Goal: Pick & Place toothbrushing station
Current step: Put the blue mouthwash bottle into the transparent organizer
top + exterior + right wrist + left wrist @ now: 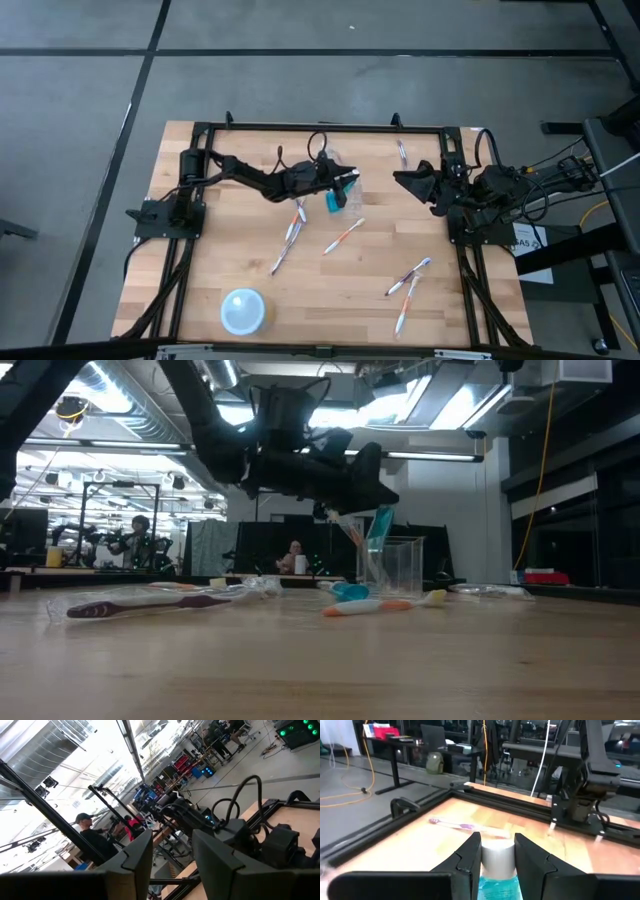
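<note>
My left gripper (345, 183) reaches out over the table's middle toward the far side and is shut on the small teal tube (334, 200), which has a white cap (497, 857). In the low view the tube (380, 525) hangs by the clear plastic cup (397, 567), which stands upright on the table. Whether the tube is inside the cup, I cannot tell. Thin white toothbrushes lie flat on the wood: two (292, 228) near the tube, one (343, 237) beside them, two (408, 277) at the near right, one (402, 152) at the far edge. My right gripper (402, 178) is open and empty, raised at the right. My left gripper pinches the teal tube between its two fingers (470, 857) at its cap end, where the white cap meets the teal body (500, 885). The tube hangs tilted below the fingers, clear of the table.
A pale blue round bowl (243, 310) stands near the table's near-left edge. A black frame rail (320, 127) runs along the far edge and the sides. People show in the room beyond the table (138, 535).
</note>
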